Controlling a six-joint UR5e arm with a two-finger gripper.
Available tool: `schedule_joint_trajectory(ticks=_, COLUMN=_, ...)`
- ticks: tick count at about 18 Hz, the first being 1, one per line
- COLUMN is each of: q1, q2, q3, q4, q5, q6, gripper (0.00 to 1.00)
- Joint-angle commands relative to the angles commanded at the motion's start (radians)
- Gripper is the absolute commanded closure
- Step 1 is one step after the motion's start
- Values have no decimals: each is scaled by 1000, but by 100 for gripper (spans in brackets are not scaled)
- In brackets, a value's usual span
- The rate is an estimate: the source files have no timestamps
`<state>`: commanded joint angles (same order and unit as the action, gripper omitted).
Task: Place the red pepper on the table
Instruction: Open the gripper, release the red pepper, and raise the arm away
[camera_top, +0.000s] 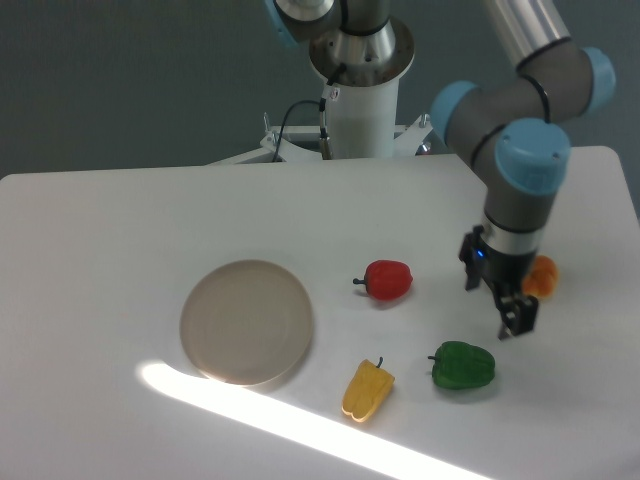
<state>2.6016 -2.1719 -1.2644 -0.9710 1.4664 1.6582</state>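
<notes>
The red pepper (388, 280) lies on its side on the white table (100, 250), its dark stem pointing left. It rests right of the round beige plate (247, 321). My gripper (514, 318) hangs to the right of the red pepper, well apart from it, just above and to the right of the green pepper (463, 366). I see nothing between its fingers. The jaws are open.
A yellow elongated pepper (367, 390) lies below the red one. An orange object (541, 276) sits partly hidden behind my wrist. The arm's base (360, 90) stands at the table's back edge. A bright strip of light crosses the front of the table.
</notes>
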Motion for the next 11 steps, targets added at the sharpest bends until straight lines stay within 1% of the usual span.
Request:
schedule_joint_trajectory(ticks=1, q1=-2, q2=-18, q3=29, q4=2, q5=9, q6=6, gripper=0)
schedule_joint_trajectory(ticks=2, q1=-5, q2=-44, q3=75, q4=2, q5=34, q6=11, gripper=0)
schedule_joint_trajectory(ticks=5, q1=-9, q2=-88, q3=140, q4=-2, q5=61, q6=14, gripper=0)
schedule_joint_trajectory(ticks=8, q1=-11, q2=-109, q3=166, q4=-2, q5=71, q6=14, gripper=0)
schedule_joint_trajectory(ticks=11, q1=-14, q2=-115, q3=174, q4=0, q5=71, q6=12, gripper=0)
